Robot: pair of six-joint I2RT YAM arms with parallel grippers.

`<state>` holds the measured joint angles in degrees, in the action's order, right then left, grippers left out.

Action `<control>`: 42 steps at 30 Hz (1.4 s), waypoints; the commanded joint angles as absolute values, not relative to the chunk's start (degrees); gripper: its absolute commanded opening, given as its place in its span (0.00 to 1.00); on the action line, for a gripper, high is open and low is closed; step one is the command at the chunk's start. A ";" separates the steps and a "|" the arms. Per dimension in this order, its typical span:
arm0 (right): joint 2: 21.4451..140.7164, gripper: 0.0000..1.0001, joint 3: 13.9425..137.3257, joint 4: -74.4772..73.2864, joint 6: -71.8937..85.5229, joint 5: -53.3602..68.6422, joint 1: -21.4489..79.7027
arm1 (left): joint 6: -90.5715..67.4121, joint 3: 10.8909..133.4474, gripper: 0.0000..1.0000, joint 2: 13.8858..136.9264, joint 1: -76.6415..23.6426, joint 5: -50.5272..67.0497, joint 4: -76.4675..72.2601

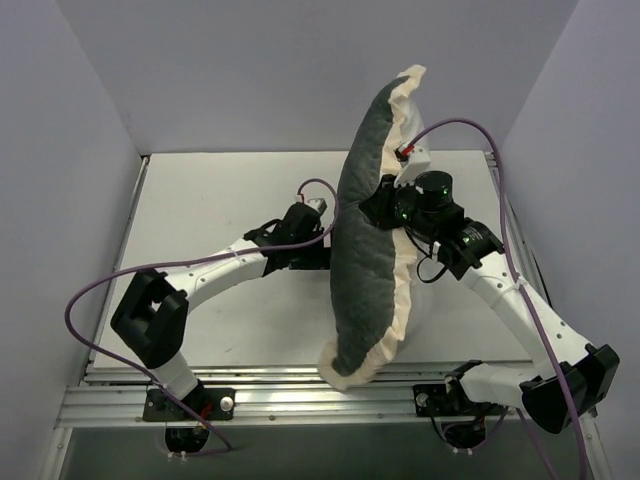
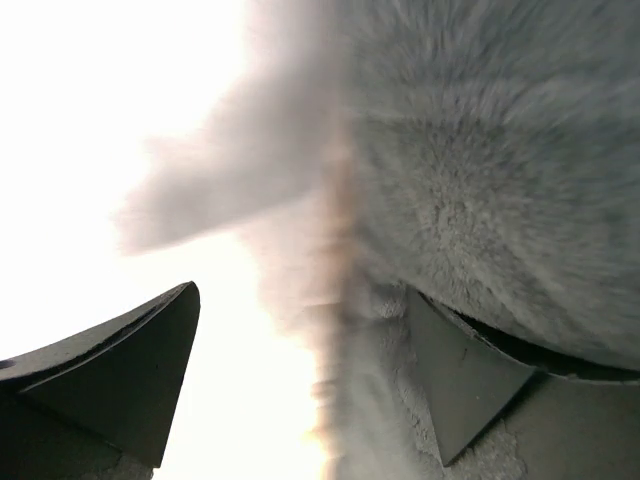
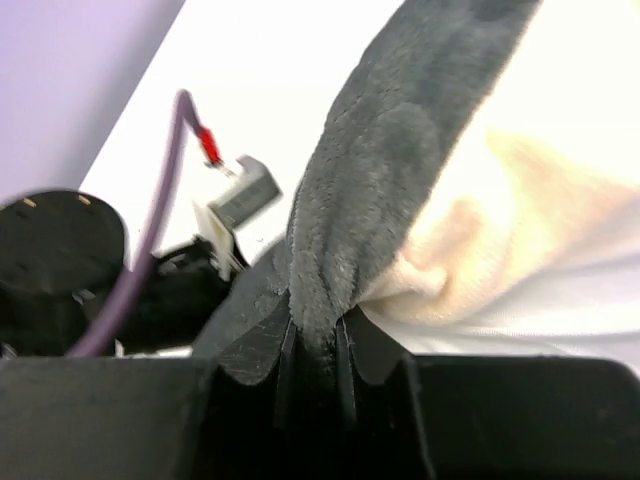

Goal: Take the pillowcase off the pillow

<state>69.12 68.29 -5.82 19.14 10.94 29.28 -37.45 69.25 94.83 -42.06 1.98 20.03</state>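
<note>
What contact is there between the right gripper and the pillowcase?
Touching. The right wrist view shows the right gripper shut on a fold of the pillowcase, with the dark fabric pinched between its fingers.

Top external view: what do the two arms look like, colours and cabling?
The left arm and right arm have white links and black joint housings. Each carries a purple cable with a red-sleeved plug. Left hand and right hand are black.

- 1 pillowcase [image 1: 365, 260]
- 2 arms: left arm [image 1: 215, 272], right arm [image 1: 512, 296]
- 2 grippers: left gripper [image 2: 300, 390], right gripper [image 3: 315, 345]
- 2 purple cables: left cable [image 1: 70, 305], right cable [image 1: 460, 122]
- 1 table [image 1: 220, 200]
</note>
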 commanded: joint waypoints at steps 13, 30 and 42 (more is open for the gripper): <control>81.12 0.00 54.23 13.09 27.16 21.88 36.56 | -49.04 48.72 0.94 77.83 -39.99 -2.02 12.56; 81.13 0.57 69.78 0.27 21.36 13.72 46.49 | -45.01 45.35 0.94 40.87 -37.88 -17.94 42.01; 71.72 0.80 63.49 -10.02 23.54 4.82 39.66 | -39.99 51.33 0.94 52.29 -37.62 -12.48 34.55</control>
